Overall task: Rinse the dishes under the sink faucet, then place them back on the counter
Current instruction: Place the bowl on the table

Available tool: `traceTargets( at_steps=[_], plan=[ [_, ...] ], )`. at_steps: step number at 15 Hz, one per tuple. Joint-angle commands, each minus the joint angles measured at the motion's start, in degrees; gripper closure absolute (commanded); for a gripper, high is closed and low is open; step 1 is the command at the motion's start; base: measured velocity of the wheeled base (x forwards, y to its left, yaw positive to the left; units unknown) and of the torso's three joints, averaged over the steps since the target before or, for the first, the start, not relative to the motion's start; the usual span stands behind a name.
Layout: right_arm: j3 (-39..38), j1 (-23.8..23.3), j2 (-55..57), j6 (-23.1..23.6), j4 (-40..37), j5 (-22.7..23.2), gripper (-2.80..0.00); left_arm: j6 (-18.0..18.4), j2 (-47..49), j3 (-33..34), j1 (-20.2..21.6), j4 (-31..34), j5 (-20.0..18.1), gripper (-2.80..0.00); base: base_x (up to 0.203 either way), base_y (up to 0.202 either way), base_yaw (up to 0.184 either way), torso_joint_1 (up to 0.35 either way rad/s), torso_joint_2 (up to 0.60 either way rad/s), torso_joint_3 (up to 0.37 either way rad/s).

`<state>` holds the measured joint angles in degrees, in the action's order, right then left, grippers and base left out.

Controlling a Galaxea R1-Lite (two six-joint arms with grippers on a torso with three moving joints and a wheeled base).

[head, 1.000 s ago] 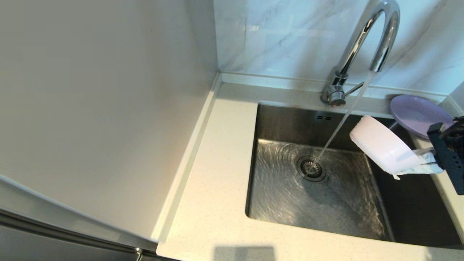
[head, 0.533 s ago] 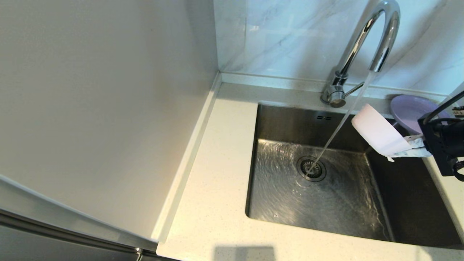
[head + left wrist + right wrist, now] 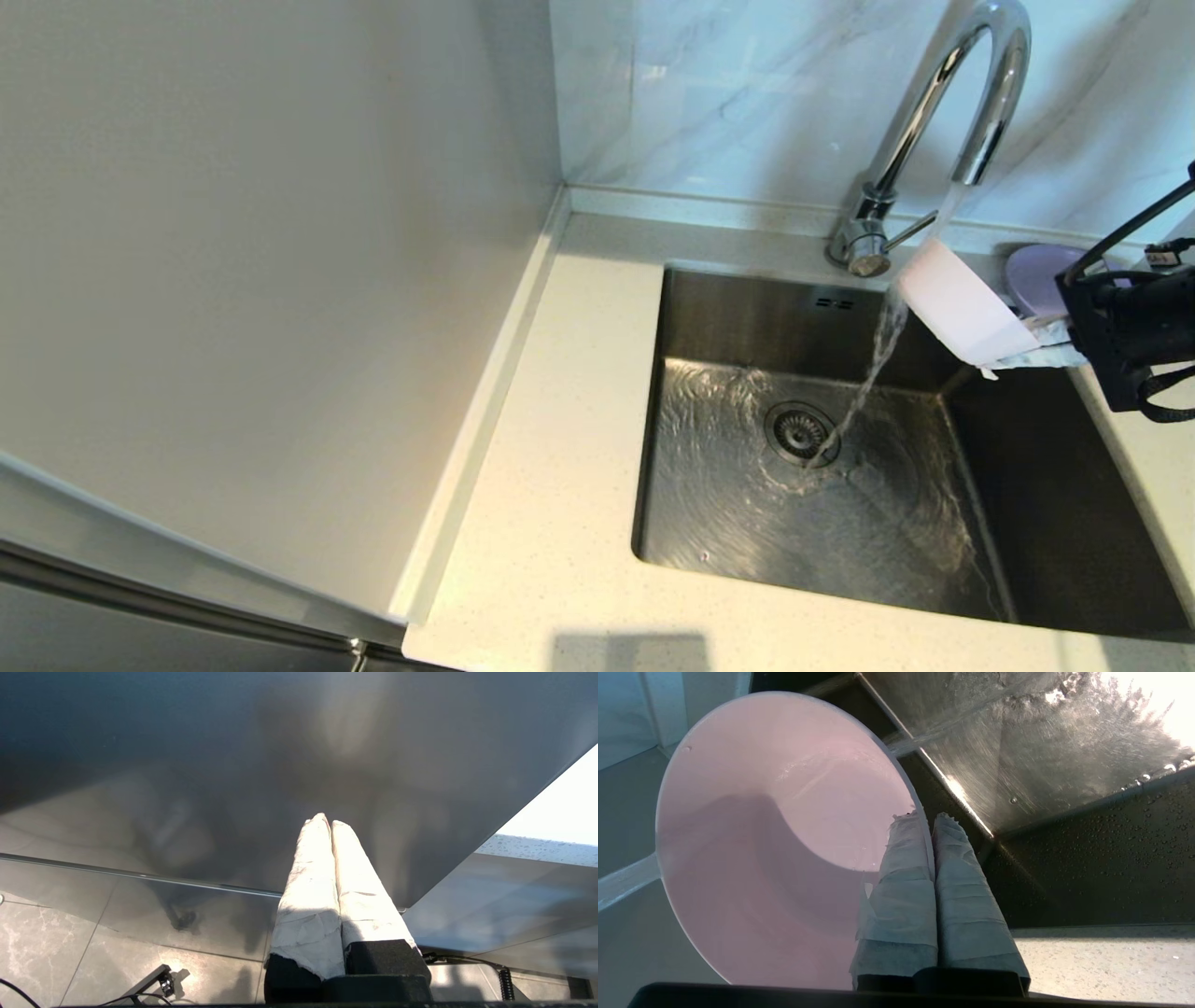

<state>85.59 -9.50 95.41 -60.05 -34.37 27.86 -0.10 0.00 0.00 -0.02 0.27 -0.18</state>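
Speckled counter (image 3: 560,523) carries a lilac plate (image 3: 1032,280).

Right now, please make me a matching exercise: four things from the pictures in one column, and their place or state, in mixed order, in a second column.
1. pale pink round bowl
2. shallow lilac plate
3. round metal drain strainer
4. left gripper

A. on the sink floor
B. shut, holding nothing
C. tilted under the running water
D. resting on the counter

Pairs: 1-C, 2-D, 3-A, 4-B
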Motion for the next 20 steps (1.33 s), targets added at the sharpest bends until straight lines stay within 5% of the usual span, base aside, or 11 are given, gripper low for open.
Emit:
traceTargets(
  at_steps=[1,6,11,13,16,18,20],
  plan=[
    [0.5,0.0,1.3,-0.2,-0.2,0.2,0.00,0.0,0.0,0.0,0.0,0.0,0.0,0.00,0.000,0.000,0.000,0.000,0.00,0.000],
    [0.1,-3.5,0.9,3.5,-0.3,-3.2,0.00,0.0,0.0,0.0,0.0,0.0,0.0,0.00,0.000,0.000,0.000,0.000,0.00,0.000],
    [-4.4,-4.6,-3.8,17.3,-0.5,-11.0,0.00,0.0,0.0,0.0,0.0,0.0,0.0,0.00,0.000,0.000,0.000,0.000,0.00,0.000],
    [-6.6,-3.4,-7.9,29.2,-0.6,-15.4,0.00,0.0,0.0,0.0,0.0,0.0,0.0,0.00,0.000,0.000,0.000,0.000,0.00,0.000],
    [-9.0,1.7,-13.6,49.3,1.4,-36.6,0.00,0.0,0.0,0.0,0.0,0.0,0.0,0.00,0.000,0.000,0.000,0.000,0.00,0.000],
    [-10.9,2.9,-16.3,66.7,12.1,-44.3,0.00,0.0,0.0,0.0,0.0,0.0,0.0,0.00,0.000,0.000,0.000,0.000,0.00,0.000],
    [-15.0,3.1,-17.4,85.1,31.7,-50.4,0.00,0.0,0.0,0.0,0.0,0.0,0.0,0.00,0.000,0.000,0.000,0.000,0.00,0.000]
  ],
)
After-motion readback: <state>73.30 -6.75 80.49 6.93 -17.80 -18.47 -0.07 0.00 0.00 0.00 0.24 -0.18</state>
